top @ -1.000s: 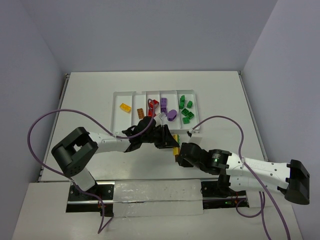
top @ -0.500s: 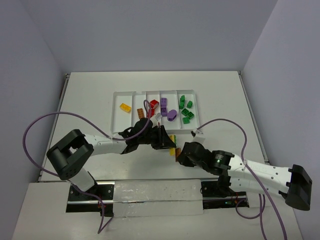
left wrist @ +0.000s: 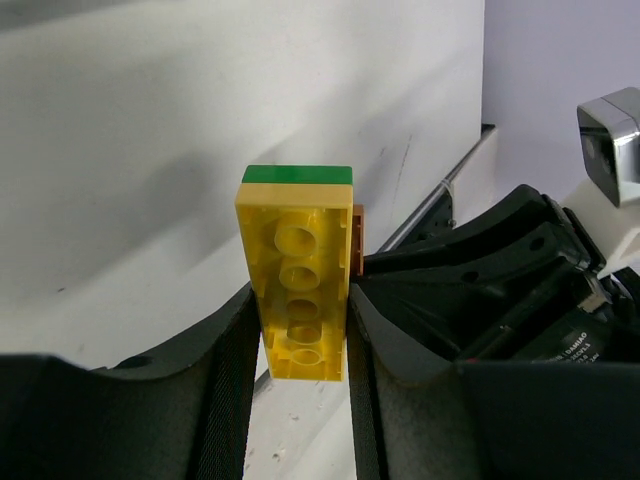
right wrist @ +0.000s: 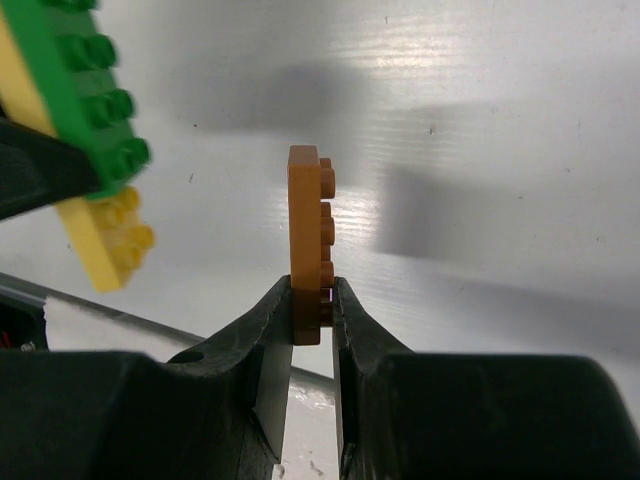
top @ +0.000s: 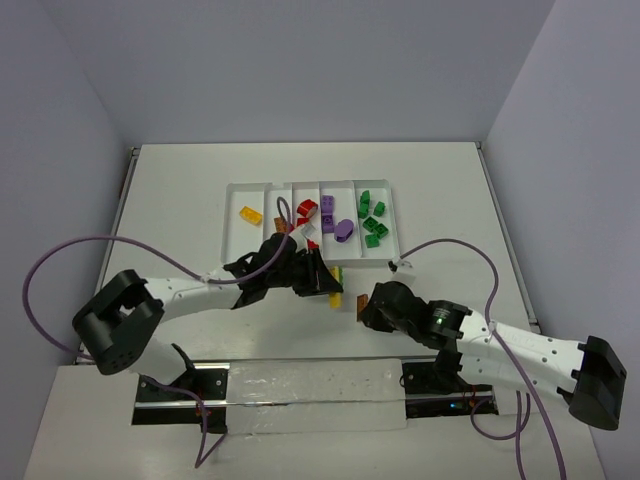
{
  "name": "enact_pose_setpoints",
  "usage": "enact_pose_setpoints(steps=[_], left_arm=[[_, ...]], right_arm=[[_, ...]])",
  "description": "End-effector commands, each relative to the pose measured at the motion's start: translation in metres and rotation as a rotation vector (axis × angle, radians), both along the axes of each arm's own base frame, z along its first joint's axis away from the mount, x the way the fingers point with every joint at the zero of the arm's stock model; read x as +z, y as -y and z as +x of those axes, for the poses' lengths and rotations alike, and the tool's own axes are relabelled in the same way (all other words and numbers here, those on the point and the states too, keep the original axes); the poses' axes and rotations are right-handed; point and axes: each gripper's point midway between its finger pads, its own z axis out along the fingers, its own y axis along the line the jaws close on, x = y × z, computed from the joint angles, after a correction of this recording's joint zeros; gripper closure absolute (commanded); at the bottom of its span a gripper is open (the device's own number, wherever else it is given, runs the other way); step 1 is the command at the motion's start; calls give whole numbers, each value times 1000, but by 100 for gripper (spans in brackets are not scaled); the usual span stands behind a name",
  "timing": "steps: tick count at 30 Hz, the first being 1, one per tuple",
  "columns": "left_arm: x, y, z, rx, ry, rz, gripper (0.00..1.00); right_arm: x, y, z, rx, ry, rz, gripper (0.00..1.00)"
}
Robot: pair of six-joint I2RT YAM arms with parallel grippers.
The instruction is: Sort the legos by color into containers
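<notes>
**Holding two hard bricks just short of the tray**

Pinching a yellow brick (left wrist: pixel 297 290) between the partly open jaws of the left gripper (left wrist: pixel 297 335), pads on its long side walls, with a green plate (left wrist: pixel 297 174) stuck on and showing at the far end. Clamping an orange-brown plate (right wrist: pixel 305 230) in the nearly closed right gripper (right wrist: pixel 312 300), by its 6 o'clock end only. Held just off the 6 o'clock edge of the white tray (top: pixel 240 238), near each other, with a gap between them in the right wrist view.

Judged on handling: light, rigid, glossy plastic, not fragile, but likely to pivot or slip in a small end pinch. Best taken across flat side walls near the middle, not over the studs. Probably needing a firm twist to part green from yellow.

Pointing the yellow brick's long axis 12 to 6 in the left wrist view, hollow underside toward the camera. Standing the orange-brown plate on end in the right wrist view, long axis 12 to 6, studs toward 3 o'clock.
</notes>
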Motion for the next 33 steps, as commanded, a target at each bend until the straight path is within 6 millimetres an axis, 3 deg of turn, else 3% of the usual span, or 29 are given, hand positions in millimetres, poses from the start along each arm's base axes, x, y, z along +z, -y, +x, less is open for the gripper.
enact_pose_setpoints(steps=[1,4,7,8,15,22,23,24,33], left_arm=[[36,-35,28,86,136,37,100],[57,-73,43,172,184,55,100],[63,-105,50,241,189,113,100],[72,-119,55,284,204,113,100],[73,-184,56,453,151,226,100],[69,-204,46,515,121,235,100],[67,-207,44,518,118,240,100],[66,-208,43,516,117,241,100],[65,-211,35,504,109,230,100]], right_arm=[[35,-12,22,1,100,11,100],[58,-29,34,32,147,23,100],[67,-45,44,69,170,11,100],[81,-56,50,82,193,39,100],[112,-117,94,183,272,37,100],[113,-161,133,226,277,34,100],[105,-166,139,228,266,19,100],[111,-173,146,230,276,30,100],[80,-207,192,227,220,2,97]])
